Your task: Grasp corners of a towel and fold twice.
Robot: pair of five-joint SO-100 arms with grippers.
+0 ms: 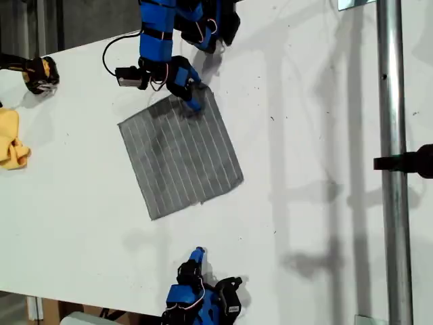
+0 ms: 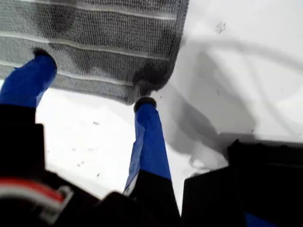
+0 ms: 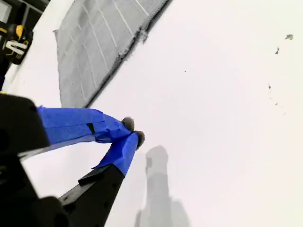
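The grey striped towel (image 1: 179,152) lies flat and unfolded on the white table (image 1: 318,135). My first gripper (image 1: 191,100) reaches in from the exterior view's top and is down at the towel's far corner (image 1: 207,92). It is open. In the first wrist view one blue finger (image 2: 33,78) rests on the towel (image 2: 104,42) and the other finger (image 2: 147,137) touches its edge by the corner (image 2: 142,90). My second gripper (image 1: 197,254) sits near the exterior view's bottom edge, apart from the towel. Its blue fingertips (image 3: 128,124) are shut on nothing, with the towel (image 3: 94,42) well beyond them.
A yellow cloth (image 1: 10,139) lies at the exterior view's left edge. A yellow and black tool (image 1: 37,73) sits above it. A metal pole (image 1: 392,162) with a black clamp (image 1: 413,161) runs down the exterior view's right side.
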